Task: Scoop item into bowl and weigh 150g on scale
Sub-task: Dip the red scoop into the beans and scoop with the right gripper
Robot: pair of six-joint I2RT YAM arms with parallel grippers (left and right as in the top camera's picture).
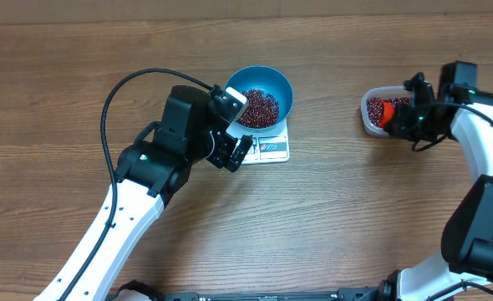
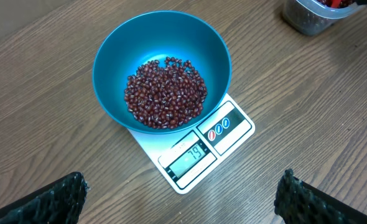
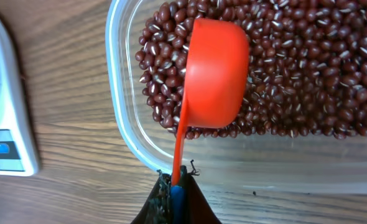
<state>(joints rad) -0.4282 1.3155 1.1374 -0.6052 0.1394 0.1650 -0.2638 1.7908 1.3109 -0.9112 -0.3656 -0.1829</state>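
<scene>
The blue bowl point(image 1: 282, 90) stands on the white scale point(image 1: 273, 150) with a heap of dark red beans point(image 1: 259, 107) in it. In the left wrist view the bowl point(image 2: 112, 68) holds the beans point(image 2: 165, 93) and the scale point(image 2: 233, 134) shows 79 on its display. My left gripper point(image 1: 240, 125) hovers at the scale's near-left side, open and empty, its gripper point(image 2: 183, 196) spread wide. My right gripper point(image 3: 176, 186) is shut on the handle of an orange scoop point(image 3: 214, 74). The scoop's rounded back faces the camera over the beans point(image 3: 308, 62) in the clear tub point(image 3: 124, 124).
The clear tub point(image 1: 370, 115) with the orange scoop point(image 1: 386, 111) sits at the right of the wooden table, the right gripper point(image 1: 407, 117) beside it. The tub point(image 2: 308, 22) shows at the top right of the left wrist view. A scale corner point(image 3: 3, 112) lies left of the tub.
</scene>
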